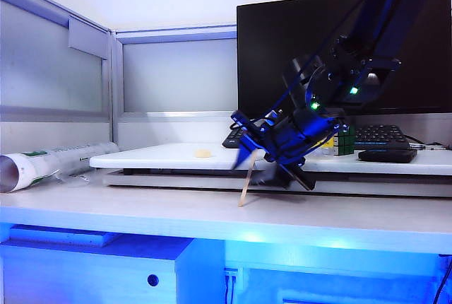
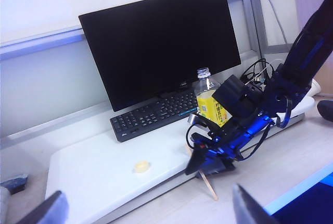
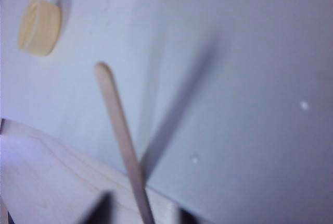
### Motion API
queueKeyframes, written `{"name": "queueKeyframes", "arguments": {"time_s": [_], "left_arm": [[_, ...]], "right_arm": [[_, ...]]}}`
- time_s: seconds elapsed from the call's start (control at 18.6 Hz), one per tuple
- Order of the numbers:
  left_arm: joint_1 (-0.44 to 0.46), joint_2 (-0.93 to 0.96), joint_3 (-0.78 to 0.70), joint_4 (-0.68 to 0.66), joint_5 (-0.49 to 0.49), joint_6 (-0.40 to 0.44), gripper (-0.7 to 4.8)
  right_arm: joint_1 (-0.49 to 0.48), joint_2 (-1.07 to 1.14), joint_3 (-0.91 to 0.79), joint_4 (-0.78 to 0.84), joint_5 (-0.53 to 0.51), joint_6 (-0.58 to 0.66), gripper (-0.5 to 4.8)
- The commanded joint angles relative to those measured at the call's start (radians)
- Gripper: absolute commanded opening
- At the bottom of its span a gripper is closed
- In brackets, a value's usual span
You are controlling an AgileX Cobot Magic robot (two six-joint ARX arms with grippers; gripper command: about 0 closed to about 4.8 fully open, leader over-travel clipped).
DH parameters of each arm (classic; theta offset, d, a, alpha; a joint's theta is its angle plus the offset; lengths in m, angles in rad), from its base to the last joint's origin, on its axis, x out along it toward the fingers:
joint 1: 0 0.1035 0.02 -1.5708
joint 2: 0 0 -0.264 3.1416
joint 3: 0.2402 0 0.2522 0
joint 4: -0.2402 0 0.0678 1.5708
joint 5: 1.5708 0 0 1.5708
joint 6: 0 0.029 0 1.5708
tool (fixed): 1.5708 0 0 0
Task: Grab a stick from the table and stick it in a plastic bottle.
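Pale wood catches the eye first — the stick [image 1: 246, 181] stands almost upright at the front edge of the raised white board [image 1: 162, 157], its lower end on the counter [image 1: 141, 212] and its upper end up against the right pincer [image 1: 263, 164]. That pincer hangs low at the end of a dark arm slanting down from the upper right of the exterior view. In the right wrist view the stick [image 3: 122, 140] runs up between the two dark fingertips [image 3: 99, 209], one on either side of it; whether they are already pressing on the wood cannot be told.

Behind the arm, seen from the left wrist camera, the bottle [image 2: 209, 99] stands upright on the board, uncapped, yellow label facing out, near a black keyboard [image 2: 156, 113] and in front of a dark monitor [image 2: 156, 41]. From there the right pincer [image 2: 200, 161] sits just in front of the bottle, the stick [image 2: 209, 183] poking out beneath it.

A small yellow blob [image 1: 203, 153] lies on the board, apart from the stick. A rolled white tube [image 1: 49, 164] lies on the counter at far left.

The left pincer [image 2: 145, 211] hangs well back from all this — its two fingers spread wide, nothing between them.
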Motion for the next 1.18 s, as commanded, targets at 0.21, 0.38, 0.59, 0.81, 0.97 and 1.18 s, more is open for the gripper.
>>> {"name": "queueKeyframes", "arguments": {"time_s": [0.21, 0.38, 0.59, 0.81, 0.97, 1.18], "left_arm": [[0.001, 0.001, 0.003, 0.005, 0.007, -0.003, 4.24], [0.001, 0.001, 0.003, 0.005, 0.007, -0.003, 4.24], [0.001, 0.001, 0.003, 0.005, 0.007, -0.003, 4.24], [0.001, 0.001, 0.003, 0.005, 0.007, -0.003, 4.24], [0.001, 0.001, 0.003, -0.014, 0.007, -0.003, 4.24], [0.001, 0.001, 0.003, -0.048, 0.006, -0.005, 4.24]], "right_arm": [[0.003, -0.008, 0.006, 0.042, -0.002, 0.000, -0.06], [0.002, -0.020, 0.006, 0.053, -0.053, 0.000, -0.06], [0.002, -0.067, 0.006, 0.075, -0.118, 0.000, -0.06], [0.002, -0.148, 0.006, 0.112, -0.118, -0.005, -0.06], [0.002, -0.272, 0.006, 0.163, -0.115, -0.010, -0.06], [0.002, -0.365, 0.006, 0.169, -0.070, -0.094, -0.06]]}}
